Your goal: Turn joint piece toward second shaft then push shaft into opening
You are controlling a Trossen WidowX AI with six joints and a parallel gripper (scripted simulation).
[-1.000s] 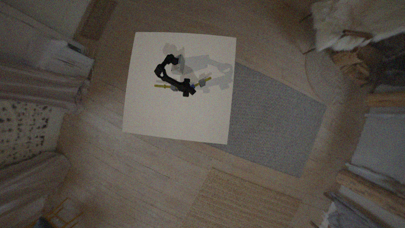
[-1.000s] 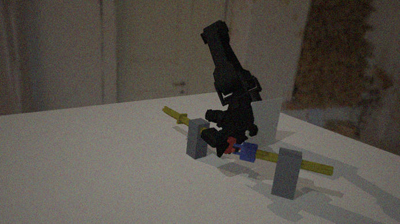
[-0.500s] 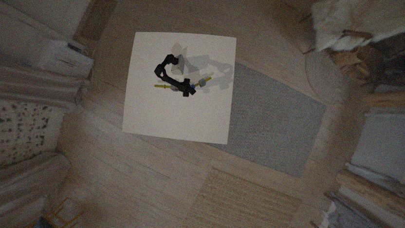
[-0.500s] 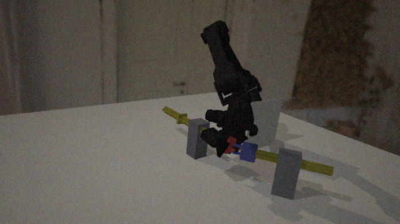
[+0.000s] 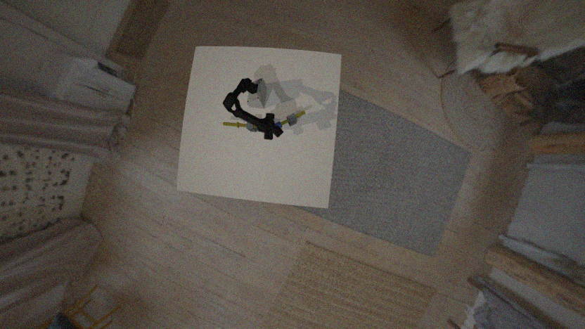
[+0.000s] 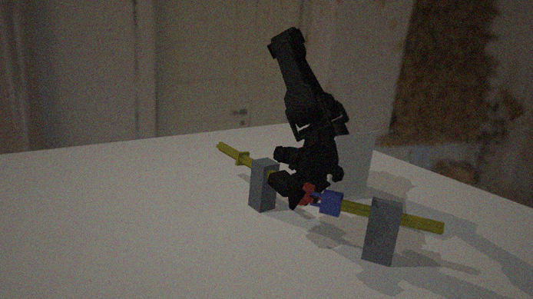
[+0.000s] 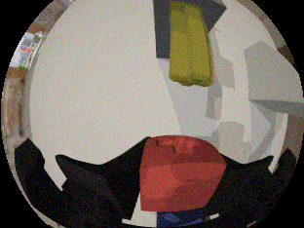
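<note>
My gripper is shut on the red joint piece, low over the white table. The red piece hinges on a blue piece at the end of the fixed yellow shaft, which passes through a grey block. The second yellow shaft sits in another grey block. In the wrist view its end points toward the red piece, with a gap between them.
The arm's pale grey base stands just behind the two shafts. The table's edges fall away at the left and back in the exterior view. Around the table are a wooden floor and a grey rug.
</note>
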